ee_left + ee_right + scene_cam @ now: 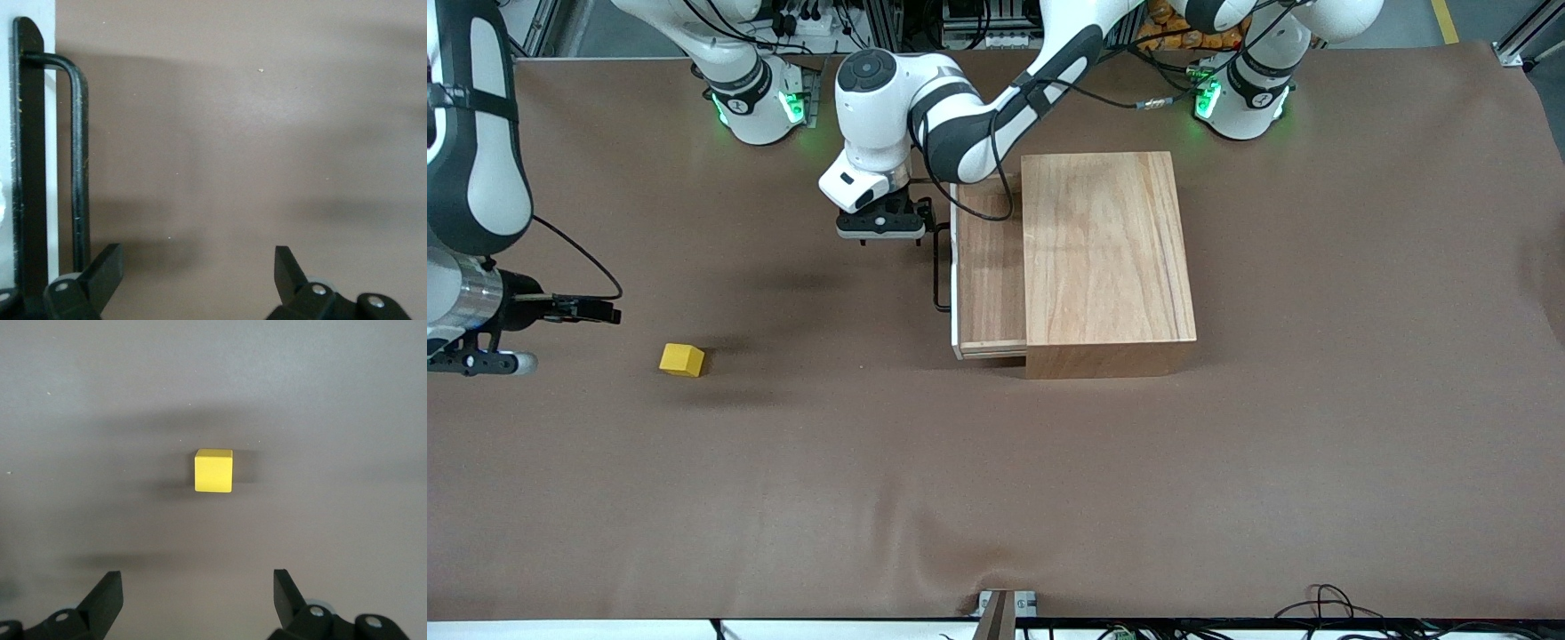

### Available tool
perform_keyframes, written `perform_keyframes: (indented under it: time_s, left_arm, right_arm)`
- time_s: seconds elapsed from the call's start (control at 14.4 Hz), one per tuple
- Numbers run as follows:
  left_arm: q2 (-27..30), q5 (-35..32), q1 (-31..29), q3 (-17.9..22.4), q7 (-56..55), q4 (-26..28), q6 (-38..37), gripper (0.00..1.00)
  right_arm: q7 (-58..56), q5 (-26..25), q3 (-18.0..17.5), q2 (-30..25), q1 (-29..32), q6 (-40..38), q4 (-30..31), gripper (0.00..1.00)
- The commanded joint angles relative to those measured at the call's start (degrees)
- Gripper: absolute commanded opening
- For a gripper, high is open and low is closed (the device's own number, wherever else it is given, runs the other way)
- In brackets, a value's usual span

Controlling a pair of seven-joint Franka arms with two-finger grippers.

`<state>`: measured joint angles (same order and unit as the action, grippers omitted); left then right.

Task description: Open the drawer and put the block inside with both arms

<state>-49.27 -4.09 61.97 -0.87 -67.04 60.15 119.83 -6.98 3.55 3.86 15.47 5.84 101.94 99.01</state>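
The drawer (989, 284) stands partly pulled out of the wooden box (1107, 249), toward the right arm's end of the table. Its black wire handle (940, 267) (79, 153) is free. My left gripper (889, 238) (197, 257) hovers open just off the handle, which runs past the outside of one finger (107, 267), with nothing between the fingers. The yellow block (682, 359) (213, 471) lies on the cloth toward the right arm's end. My right gripper (489, 363) (197, 577) hangs open well above the block, apart from it and holding nothing.
A brown cloth (996, 480) covers the whole table and wrinkles near the front edge (960, 556). Both arm bases (760, 102) (1240, 98) stand along the edge farthest from the front camera. Loose cables (1325, 604) lie at the front edge.
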Motion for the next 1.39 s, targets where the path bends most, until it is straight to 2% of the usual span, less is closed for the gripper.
perform_keyframes:
  time_s: [0.0,0.14,0.35,0.63,0.7,0.83,0.97,1.32]
  left_arm:
    - [-0.49,0.75,0.35,0.17,-1.6,-1.7,0.67,1.0]
    - [1.01,2.06,0.09,0.34,-1.69,-1.61,-0.82,1.0]
    - [5.04,2.42,-1.23,0.87,-1.7,-1.26,-4.94,1.0]
    - [14.79,1.55,-5.78,2.1,-1.0,0.41,-12.93,1.0]
    - [17.08,1.54,-7.89,2.1,-0.38,0.41,-16.78,1.0]
    - [21.82,1.46,-13.33,2.1,1.46,1.37,-25.74,1.0]
    - [24.91,1.46,-19.92,2.1,8.55,1.81,-31.21,1.0]
    - [30.27,1.54,-38.55,1.93,29.37,4.0,-40.8,1.0]
  right_arm:
    - [1.17,0.94,-0.7,5.33,0.41,5.7,-0.31,1.0]
    - [1.0,0.94,-0.7,8.77,1.1,9.41,-0.31,1.0]
    - [0.91,0.94,-0.7,10.54,1.02,11.17,-0.31,1.0]
    - [0.56,0.94,-0.79,14.75,0.67,17.58,-0.23,1.0]
    - [0.39,0.94,-0.79,15.98,0.58,18.99,1.08,1.0]
    - [-0.31,0.94,-0.96,15.82,0.58,26.6,7.56,1.0]
    - [-2.42,1.02,-1.22,14.94,0.23,33.21,13.46,1.0]
    - [-2.51,1.02,-1.23,14.94,0.14,34.3,14.54,1.0]
